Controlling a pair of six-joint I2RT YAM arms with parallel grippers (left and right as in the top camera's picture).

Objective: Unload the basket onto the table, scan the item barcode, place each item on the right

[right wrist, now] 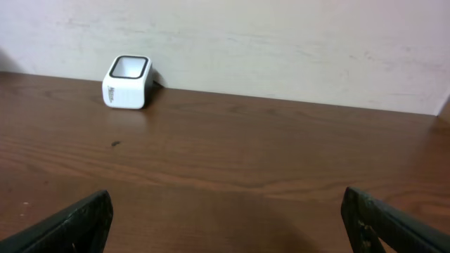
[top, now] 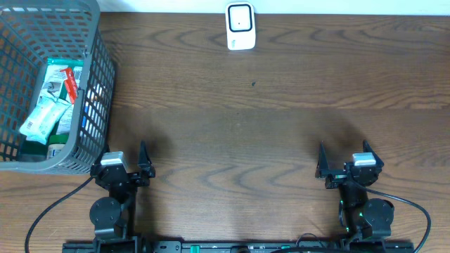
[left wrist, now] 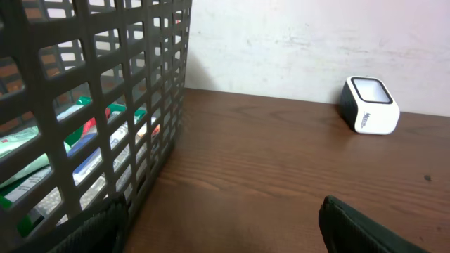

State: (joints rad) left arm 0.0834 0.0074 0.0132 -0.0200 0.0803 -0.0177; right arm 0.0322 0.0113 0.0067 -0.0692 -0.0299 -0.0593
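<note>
Several packaged items [top: 50, 102], white, green and red, lie inside a grey mesh basket [top: 97, 77] at the table's left. Through the mesh the left wrist view shows the items [left wrist: 84, 144] behind the basket wall [left wrist: 133, 77]. A small white scanner [top: 240, 27] with a dark-framed pale window stands at the far edge, centre; it also shows as the scanner [left wrist: 370, 105] and the scanner [right wrist: 128, 82] in the wrist views. My left gripper [top: 125, 157] [left wrist: 225, 225] rests open beside the basket's near right corner, holding nothing. At the front right my right gripper [top: 343, 157] [right wrist: 226, 221] is open and empty.
The brown wooden table [top: 253, 133] runs up to a pale wall [right wrist: 281, 42] behind the scanner. A tiny dark speck [top: 254, 84] marks the wood below the scanner. Cables trail from both arm bases along the front edge.
</note>
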